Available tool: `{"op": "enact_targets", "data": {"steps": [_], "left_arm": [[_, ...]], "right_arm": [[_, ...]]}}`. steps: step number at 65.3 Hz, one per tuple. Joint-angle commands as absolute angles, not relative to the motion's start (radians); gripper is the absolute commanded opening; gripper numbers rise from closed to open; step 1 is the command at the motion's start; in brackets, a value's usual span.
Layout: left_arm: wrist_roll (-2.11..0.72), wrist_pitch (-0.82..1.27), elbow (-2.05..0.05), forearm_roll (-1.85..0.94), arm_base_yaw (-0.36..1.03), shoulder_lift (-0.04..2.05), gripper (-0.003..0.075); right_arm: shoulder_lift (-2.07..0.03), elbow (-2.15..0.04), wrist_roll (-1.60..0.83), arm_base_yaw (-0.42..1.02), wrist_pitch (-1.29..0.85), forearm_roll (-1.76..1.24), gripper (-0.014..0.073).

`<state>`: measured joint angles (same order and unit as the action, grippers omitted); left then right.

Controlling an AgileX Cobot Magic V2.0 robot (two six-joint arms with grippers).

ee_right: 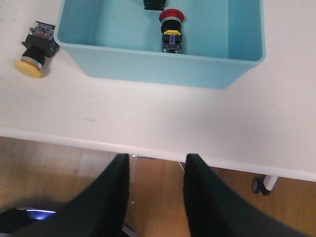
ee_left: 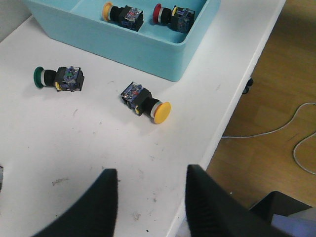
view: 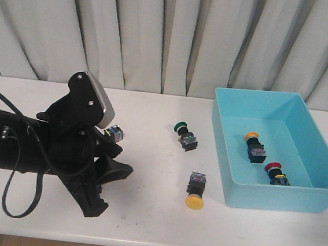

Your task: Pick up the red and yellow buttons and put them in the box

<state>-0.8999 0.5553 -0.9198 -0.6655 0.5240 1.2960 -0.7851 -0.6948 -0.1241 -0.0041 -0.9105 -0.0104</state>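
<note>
Fingers (ee_left: 106, 205) on my left arm are spread and empty, aimed toward the loose yellow button (ee_left: 147, 102) lying on the tabletop (ee_left: 74, 148) beside the box (ee_left: 163, 59). Right fingers (ee_right: 121, 197) also hang apart, empty, off the edge. One yellow and one red button (view: 276, 173) already lie inside.

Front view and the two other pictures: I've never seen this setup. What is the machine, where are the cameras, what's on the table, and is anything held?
It is a two-armed robot at a white table. One camera looks forward over the table; one rides each wrist. The left hand and right hand are open and hold nothing. The box contains a yellow button and a red button. Outside it lie another yellow button and a green button. A further part peeks from behind the left arm; I cannot identify it.
</note>
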Motion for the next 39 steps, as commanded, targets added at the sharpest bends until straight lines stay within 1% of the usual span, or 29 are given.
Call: {"op": "enact_targets", "data": {"steps": [1,8,13,39], "left_arm": [[-0.893,0.515,-0.947,-0.693,0.529,1.27,0.0158],[-0.893,0.519,-0.947,-0.693,0.529,1.27,0.0051],[-0.893,0.523,-0.947,-0.693,0.529,1.27,-0.0006],[-0.893,0.523,-0.947,-0.693,0.529,1.27,-0.0008]], "right_arm": [[-0.78,-0.719,-0.133,-0.006,-0.859,-0.012,0.0147],[-0.78,-0.719,-0.133,-0.006,-0.858,-0.012,0.0045],[-0.78,-0.719,-0.133,-0.006,-0.861,-0.012,-0.0011],[-0.78,-0.719,-0.122,-0.006,-0.948,-0.012,-0.0008]]}}
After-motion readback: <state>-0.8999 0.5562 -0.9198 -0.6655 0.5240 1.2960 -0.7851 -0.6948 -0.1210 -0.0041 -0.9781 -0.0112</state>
